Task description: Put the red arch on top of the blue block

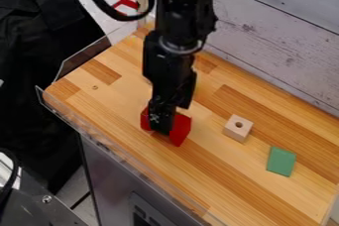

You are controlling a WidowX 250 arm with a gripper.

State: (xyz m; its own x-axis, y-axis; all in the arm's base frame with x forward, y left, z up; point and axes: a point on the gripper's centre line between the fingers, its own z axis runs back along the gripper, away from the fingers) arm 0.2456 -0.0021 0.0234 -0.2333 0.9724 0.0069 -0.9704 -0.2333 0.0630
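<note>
I hang down from the far edge of the scene, and my gripper point(161, 124) is low over the wooden tabletop point(198, 165), left of the middle. The red arch point(180, 130) is right where I end: one red part shows on my left, and a larger one on my right, reaching a little nearer than my tip. My own black body covers the stretch between them. I cannot tell from here whether I am spread apart, drawn together or clamped on the red arch, nor whether it rests on the wood or sits a little above it. To my right, apart from me, a pale wooden cube point(232, 132) lies on the tabletop, a round hole in its upper face. Farther right and a bit nearer is a flat-looking green block point(281, 161), set apart from the cube. Beyond the tabletop's far right side stands a wall of whitish planks point(278, 41). A clear guard point(86, 57) edges the far left side of the wood. A thick black cable point(99, 3) loops out to the left of my upper part, and by its curve shows a small red piece point(126, 3), off the tabletop.
</note>
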